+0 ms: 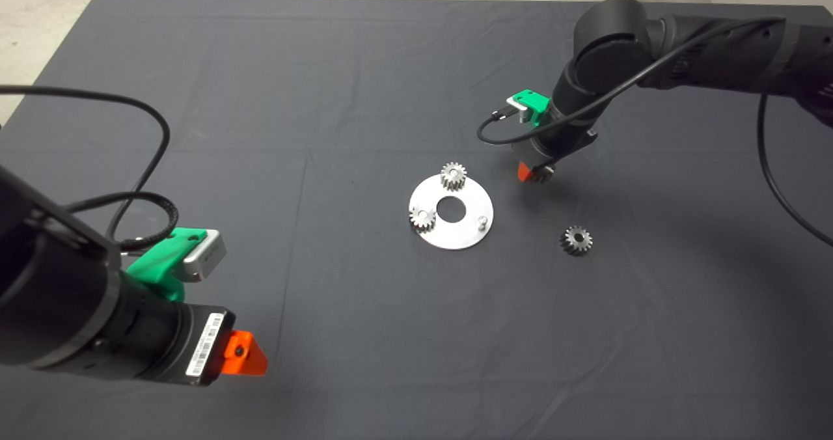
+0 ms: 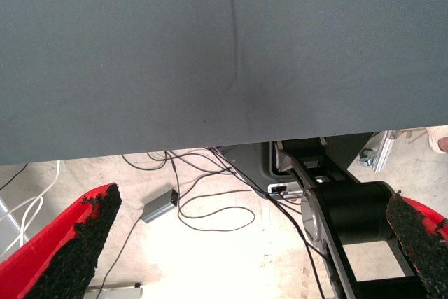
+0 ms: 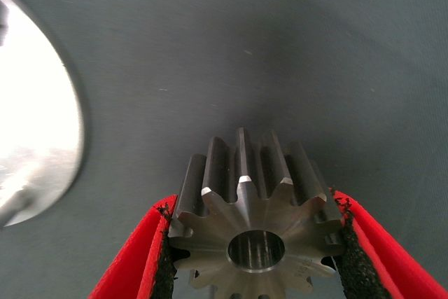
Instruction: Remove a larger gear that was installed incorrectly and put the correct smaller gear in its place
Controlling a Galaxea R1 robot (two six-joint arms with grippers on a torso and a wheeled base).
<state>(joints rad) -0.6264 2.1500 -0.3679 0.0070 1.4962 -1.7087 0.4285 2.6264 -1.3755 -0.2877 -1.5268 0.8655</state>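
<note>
My right gripper is shut on the larger gear, a silver gear with long flaring teeth, pinched between both red fingers. It hangs low over the mat, just right of the round silver plate. The smaller gear, dark grey, lies on the mat to the right of the plate. Two pale small gears sit on the plate, and one peg stands bare. My left gripper waits open at the lower left.
The plate's bright edge shows beside the held gear. In the left wrist view the mat's edge gives way to floor with loose cables and the robot's black base.
</note>
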